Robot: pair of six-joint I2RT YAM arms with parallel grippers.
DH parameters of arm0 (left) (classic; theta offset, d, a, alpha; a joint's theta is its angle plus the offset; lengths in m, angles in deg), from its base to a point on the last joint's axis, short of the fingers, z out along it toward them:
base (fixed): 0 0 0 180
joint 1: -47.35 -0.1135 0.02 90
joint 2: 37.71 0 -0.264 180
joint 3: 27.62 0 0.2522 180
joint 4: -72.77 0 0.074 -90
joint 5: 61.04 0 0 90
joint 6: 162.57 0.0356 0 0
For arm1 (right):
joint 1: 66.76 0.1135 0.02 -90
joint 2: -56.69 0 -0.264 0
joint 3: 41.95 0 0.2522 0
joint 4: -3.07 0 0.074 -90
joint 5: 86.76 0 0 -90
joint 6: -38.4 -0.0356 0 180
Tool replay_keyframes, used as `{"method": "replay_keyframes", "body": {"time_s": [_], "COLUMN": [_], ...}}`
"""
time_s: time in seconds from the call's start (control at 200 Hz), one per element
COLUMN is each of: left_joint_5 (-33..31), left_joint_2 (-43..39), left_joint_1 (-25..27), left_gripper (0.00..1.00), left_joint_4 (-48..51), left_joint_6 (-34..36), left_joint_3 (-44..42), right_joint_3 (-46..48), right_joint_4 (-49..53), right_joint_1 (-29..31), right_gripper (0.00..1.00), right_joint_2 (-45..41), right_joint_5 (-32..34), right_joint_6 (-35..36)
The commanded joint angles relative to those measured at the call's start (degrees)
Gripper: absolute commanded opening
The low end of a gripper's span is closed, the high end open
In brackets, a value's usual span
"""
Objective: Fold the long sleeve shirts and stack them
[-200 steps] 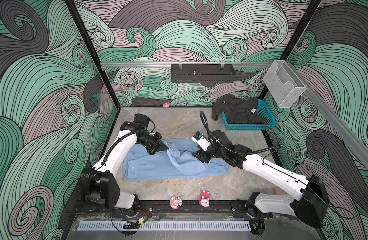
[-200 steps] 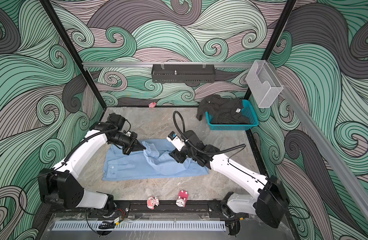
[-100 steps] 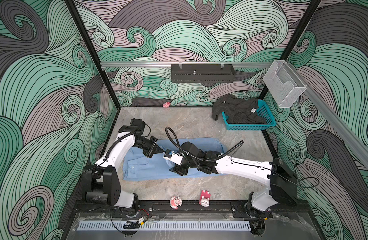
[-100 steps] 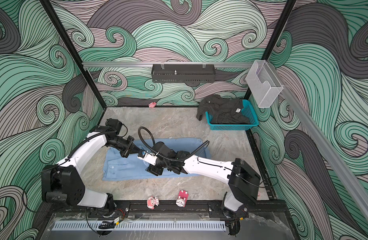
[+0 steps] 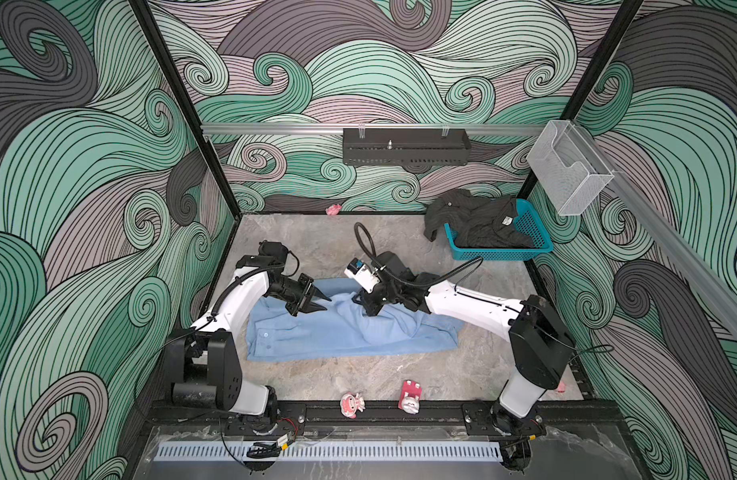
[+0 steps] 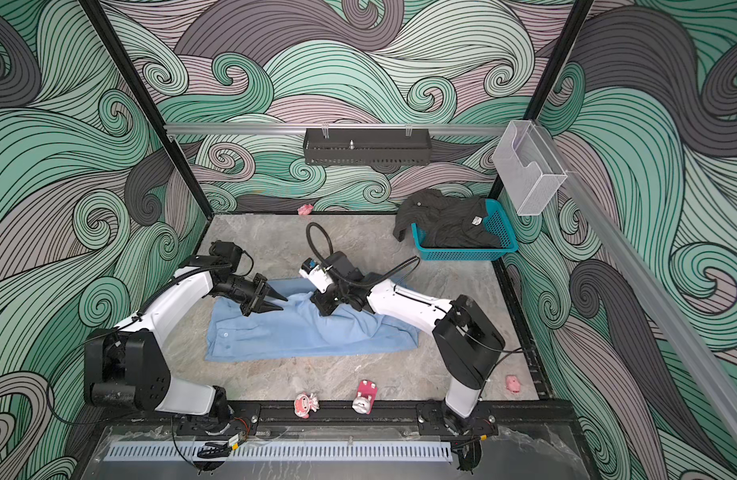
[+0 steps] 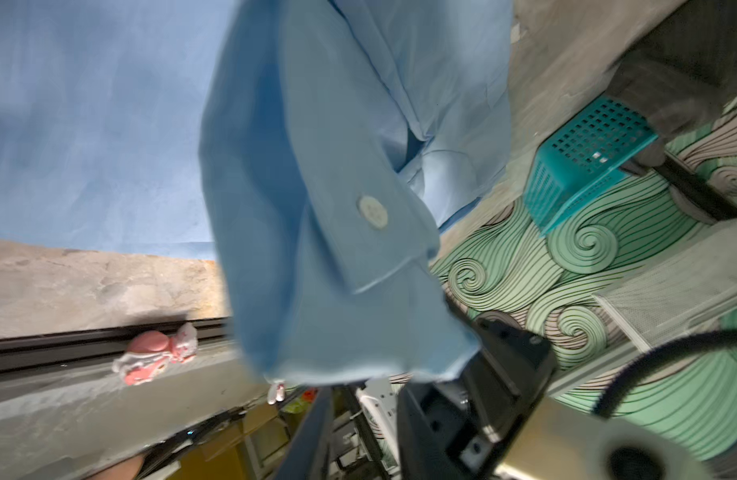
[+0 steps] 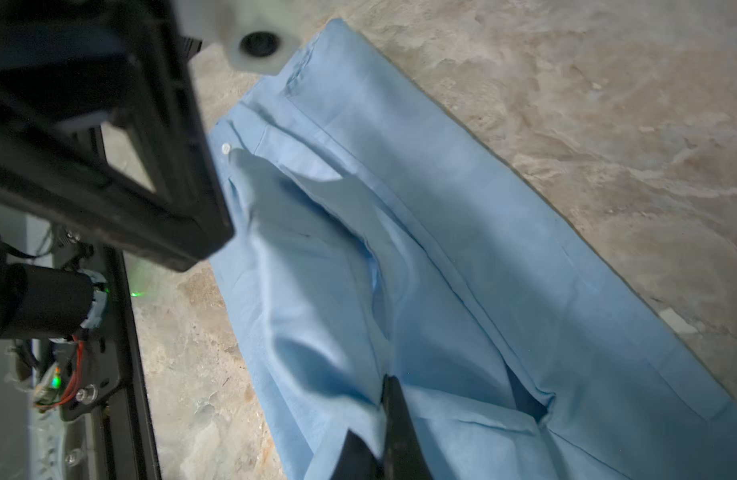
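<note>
Matt cloth shirt [image 5: 350,332], plastic basket [image 5: 500,252]

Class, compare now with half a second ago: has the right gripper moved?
Yes. The right gripper has drawn back across the blue shirt toward the basket, farther from the front rail.

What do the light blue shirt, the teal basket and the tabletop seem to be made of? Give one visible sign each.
Light blue shirt: thin woven cloth, matte; it creases and drapes.
Teal basket: probably moulded plastic; regular grid of holes.
Tabletop: stone or stone-print sheet, matte; mottled grey veining.
</note>
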Motion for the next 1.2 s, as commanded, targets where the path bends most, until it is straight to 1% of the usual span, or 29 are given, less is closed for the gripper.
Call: {"method": "replay_keyframes", "body": {"time_s": [0.0, 0.045, 0.08, 0.135, 0.185, 0.265, 0.3, 0.36, 0.41, 0.425, 0.46, 0.48, 0.52, 0.545, 0.585, 0.67, 0.715, 0.776, 0.816, 0.876, 0.911, 0.966, 0.976, 1.061, 1.111, 1.196], "left_joint_5": [-3.92, -6.76, -8.06, -11.81, -14.45, -20.41, -21.85, -25.44, -25.36, -25.29, -25.29, -25.27, -24.68, -24.37, -23.55, -21.87, -21.25, -20.47, -20.36, -20.29, -20.28, -20.15, -20.07, -19.96, -20.54, -21.4], "left_joint_2": [1.83, 2.02, 1.82, 1.37, 0.55, -1.08, -1.13, -3.26, -3.21, -3.05, -2.62, -2.2, -1.92, 0.3, 1.73, 3.93, 3.92, 2.93, 2.02, 0.57, -0.36, -1.13, -2.49, -5.56, -7.14, -9.36], "left_joint_1": [-0.85, -0.85, -0.85, -0.79, -0.45, 0.9, 1.6, 2.61, 3.0, 3.08, 3.3, 3.43, 3.66, 3.87, 3.98, 4.0, 4.03, 4.03, 3.94, 3.68, 3.34, 2.7, 2.52, 1.42, 0.86, -0.07], "left_gripper": [0.43, 0.45, 0.47, 0.48, 0.48, 0.48, 0.48, 0.48, 0.48, 0.47, 0.47, 0.47, 0.47, 0.47, 0.47, 0.47, 0.47, 0.47, 0.47, 0.47, 0.48, 0.48, 0.48, 0.51, 0.53, 0.55], "left_joint_4": [3.92, 4.47, 3.85, 3.04, 1.57, -0.22, -1.29, -2.78, -3.76, -3.94, -4.24, -4.4, -4.55, -4.42, -3.83, -3.07, -3.51, -4.79, -5.59, -6.11, -6.3, -6.69, -6.83, -8.05, -8.24, -8.49], "left_joint_6": [10.13, 12.98, 14.95, 17.82, 20.87, 25.78, 27.84, 29.6, 30.96, 31.15, 31.19, 31.11, 31.0, 30.67, 30.19, 29.34, 28.76, 28.18, 27.91, 27.62, 27.49, 27.08, 26.99, 26.85, 26.8, 27.26], "left_joint_3": [4.54, 5.72, 5.94, 6.08, 6.08, 6.07, 6.08, 6.08, 6.56, 6.83, 7.47, 7.81, 8.57, 9.09, 10.05, 11.3, 11.26, 10.61, 10.16, 9.53, 9.19, 8.34, 8.14, 6.34, 5.54, 4.03], "right_joint_3": [-6.4, -10.06, -12.37, -13.89, -13.16, -12.67, -12.63, -13.09, -12.94, -13.01, -13.05, -13.15, -13.44, -13.54, -13.42, -13.12, -12.6, -10.74, -8.54, -4.28, -1.81, 0.37, 0.56, 1.97, 2.18, 0.89], "right_joint_4": [13.93, 21.42, 26.9, 31.54, 31.65, 31.85, 32.44, 34.32, 35.33, 35.68, 36.61, 37.26, 38.17, 38.41, 38.44, 38.18, 37.02, 33.71, 30.14, 23.56, 19.52, 15.94, 15.64, 13.0, 11.75, 11.07], "right_joint_1": [-7.29, -10.37, -12.28, -14.74, -16.33, -18.54, -19.35, -20.7, -22.0, -22.37, -23.0, -23.14, -23.13, -23.07, -22.76, -20.79, -19.22, -16.19, -13.25, -7.16, -4.19, -0.77, -0.28, 3.92, 5.62, 6.99], "right_gripper": [0.0, 0.0, 0.0, 0.0, 0.0, 0.0, 0.0, 0.0, 0.0, 0.03, 0.15, 0.2, 0.3, 0.37, 0.43, 0.52, 0.53, 0.54, 0.54, 0.55, 0.56, 0.57, 0.58, 0.6, 0.61, 0.62], "right_joint_2": [2.59, 6.21, 9.15, 12.65, 14.0, 15.65, 16.07, 16.42, 16.29, 16.13, 15.74, 15.22, 14.05, 13.02, 10.9, 5.31, 2.03, -3.06, -6.31, -10.34, -11.77, -12.07, -11.82, -9.58, -7.84, -3.62], "right_joint_5": [-19.71, -25.04, -27.61, -32.93, -34.32, -33.52, -31.02, -23.73, -18.11, -16.19, -11.42, -7.71, -2.8, -0.4, 2.94, 10.29, 13.95, 16.66, 18.22, 21.79, 22.49, 21.95, 21.91, 23.89, 25.41, 27.36], "right_joint_6": [-5.92, -6.07, -5.64, -3.83, -5.09, -7.4, -8.16, -8.82, -9.72, -10.02, -10.6, -10.65, -10.31, -10.22, -9.87, -7.74, -5.98, -3.14, 0.26, 8.18, 12.22, 16.19, 17.26, 24.72, 28.23, 32.03]}}
